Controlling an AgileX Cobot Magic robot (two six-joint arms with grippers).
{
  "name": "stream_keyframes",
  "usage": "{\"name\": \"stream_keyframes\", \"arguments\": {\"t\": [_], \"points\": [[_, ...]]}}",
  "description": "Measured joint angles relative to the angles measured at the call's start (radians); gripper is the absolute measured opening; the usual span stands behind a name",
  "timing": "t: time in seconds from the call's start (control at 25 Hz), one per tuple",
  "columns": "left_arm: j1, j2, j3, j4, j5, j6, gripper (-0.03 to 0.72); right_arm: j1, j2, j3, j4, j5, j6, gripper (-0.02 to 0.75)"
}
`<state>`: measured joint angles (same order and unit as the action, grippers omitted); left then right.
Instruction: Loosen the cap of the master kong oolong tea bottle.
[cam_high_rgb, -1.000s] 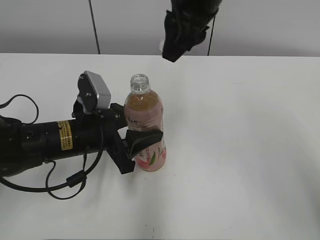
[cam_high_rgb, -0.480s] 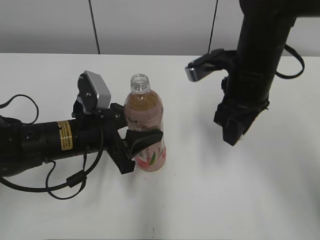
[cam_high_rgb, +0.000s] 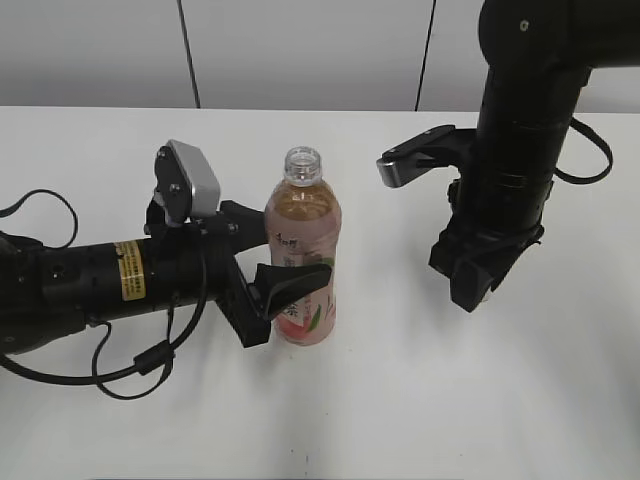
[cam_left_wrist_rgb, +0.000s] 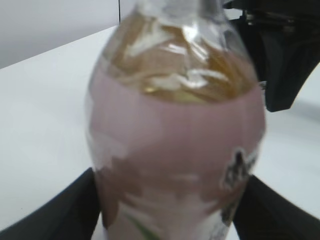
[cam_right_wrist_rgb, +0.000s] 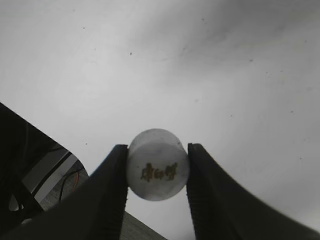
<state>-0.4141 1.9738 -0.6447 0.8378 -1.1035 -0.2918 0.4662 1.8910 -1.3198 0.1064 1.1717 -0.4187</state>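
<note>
The master kong oolong tea bottle (cam_high_rgb: 303, 255) stands upright on the white table, pink label toward me, and its neck (cam_high_rgb: 303, 165) is bare and uncapped. My left gripper (cam_high_rgb: 290, 247) reaches in from the left at label height; its black fingers (cam_left_wrist_rgb: 75, 210) stand open on either side of the bottle (cam_left_wrist_rgb: 175, 150). My right gripper (cam_high_rgb: 468, 292) points down over the table, well right of the bottle. In the right wrist view it (cam_right_wrist_rgb: 158, 148) is shut on the white cap (cam_right_wrist_rgb: 157, 171), logo side facing the camera.
The left arm (cam_high_rgb: 90, 280) lies low across the table's left side with a looped black cable (cam_high_rgb: 140, 365). The right arm column (cam_high_rgb: 520, 130) rises at the upper right. A grey wall runs behind the table's far edge.
The right arm came down from the top of the view to the bottle's right. The left jaws have spread, and the bottle has shifted slightly right.
</note>
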Motion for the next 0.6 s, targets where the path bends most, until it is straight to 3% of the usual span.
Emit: {"name": "stream_keyframes", "arguments": {"t": [0.6], "points": [[0.0, 0.0, 0.0, 0.023, -0.006, -0.022, 0.522, 0.0, 0.044, 0.046, -0.039, -0.168, 0.087, 0.275]]}}
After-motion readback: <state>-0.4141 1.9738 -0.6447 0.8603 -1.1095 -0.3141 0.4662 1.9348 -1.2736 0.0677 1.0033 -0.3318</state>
